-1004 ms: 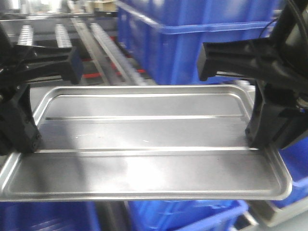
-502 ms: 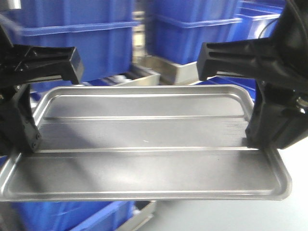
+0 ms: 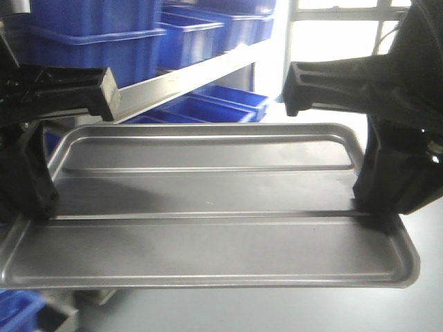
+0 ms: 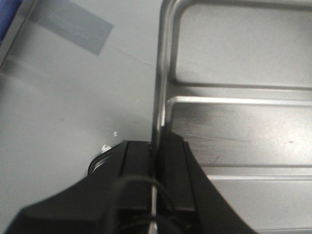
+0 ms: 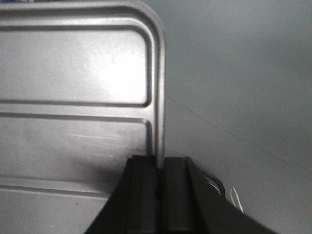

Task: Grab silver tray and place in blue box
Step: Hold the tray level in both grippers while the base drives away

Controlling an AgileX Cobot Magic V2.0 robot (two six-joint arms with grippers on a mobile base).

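Note:
I hold the silver tray [image 3: 208,200] level in the air, and it fills the middle of the front view, its two long ridges running left to right. My left gripper [image 3: 41,207] is shut on the tray's left rim. In the left wrist view the tray's rim [image 4: 163,73] runs straight into that gripper [image 4: 157,146], pinched between both fingers. My right gripper [image 3: 370,211] is shut on the right rim, and the right wrist view shows the tray [image 5: 73,73] clamped in it [image 5: 160,163]. Blue crates [image 3: 90,31] stand at the back left; I cannot tell which is the blue box.
A metal shelf rail [image 3: 201,72] slants across the back left with shallow blue bins [image 3: 221,104] under it. Another blue bin corner [image 3: 14,311] shows at the bottom left. A bright window [image 3: 332,31] is at the back right. Grey floor [image 4: 63,107] lies beneath the tray.
The background has swept across the front view: the close blue crates gave way to a shelf, a window and grey floor. The tray and both grippers hold the same pose.

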